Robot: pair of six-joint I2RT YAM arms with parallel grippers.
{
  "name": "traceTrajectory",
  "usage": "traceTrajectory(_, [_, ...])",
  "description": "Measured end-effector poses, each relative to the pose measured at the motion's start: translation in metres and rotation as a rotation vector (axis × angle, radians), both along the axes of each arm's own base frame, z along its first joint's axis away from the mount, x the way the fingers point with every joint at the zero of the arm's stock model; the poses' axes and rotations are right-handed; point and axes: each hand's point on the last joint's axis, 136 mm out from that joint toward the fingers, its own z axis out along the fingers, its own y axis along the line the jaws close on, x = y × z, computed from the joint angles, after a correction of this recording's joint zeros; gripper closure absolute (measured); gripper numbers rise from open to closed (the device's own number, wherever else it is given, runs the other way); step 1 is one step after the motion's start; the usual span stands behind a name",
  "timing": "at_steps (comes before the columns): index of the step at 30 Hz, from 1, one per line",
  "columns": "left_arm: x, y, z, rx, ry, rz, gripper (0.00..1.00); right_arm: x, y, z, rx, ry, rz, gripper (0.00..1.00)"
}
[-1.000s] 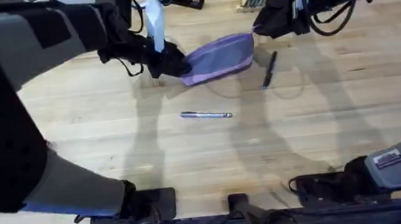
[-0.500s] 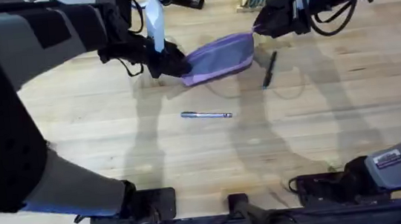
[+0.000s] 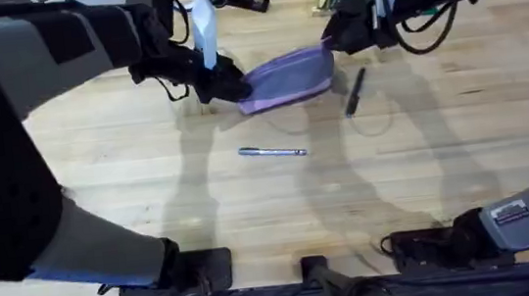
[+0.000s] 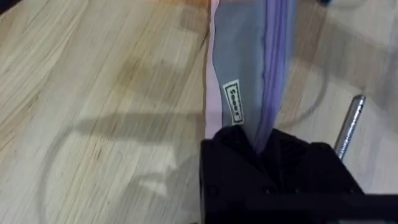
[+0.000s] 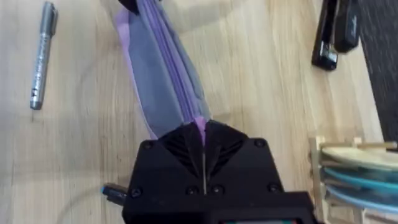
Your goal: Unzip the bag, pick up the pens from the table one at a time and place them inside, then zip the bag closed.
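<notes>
Overhead view: the bag (image 3: 286, 75) lies on the far middle of the table (image 3: 251, 208), stretched between two grippers. The left gripper (image 3: 223, 81) is clamped on its left end; the right gripper (image 3: 337, 37) has closed on the purple zipper end at the bag's right, where a second ago it was already shut. This suggests the unzipping pull has just begun; the zipper appears still shut along its whole length. Two pens lie on the table, neither yet inside: the silver pen (image 3: 273, 152) near the middle, well in front of the bag, and the black pen (image 3: 355, 91) just beside the bag's right end.
</notes>
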Motion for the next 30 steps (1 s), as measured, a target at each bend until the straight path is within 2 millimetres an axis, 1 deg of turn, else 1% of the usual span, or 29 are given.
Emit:
traceTrajectory(16, [-0.001,0.000,0.000,0.002,0.004,0.001,0.958,-0.017,0.047,0.005,0.001,-0.029,0.126,0.971])
traceTrajectory(30, [-0.001,0.001,-0.001,0.004,0.007,0.002,0.958,-0.034,0.092,0.007,-0.013,-0.088,0.247,0.970])
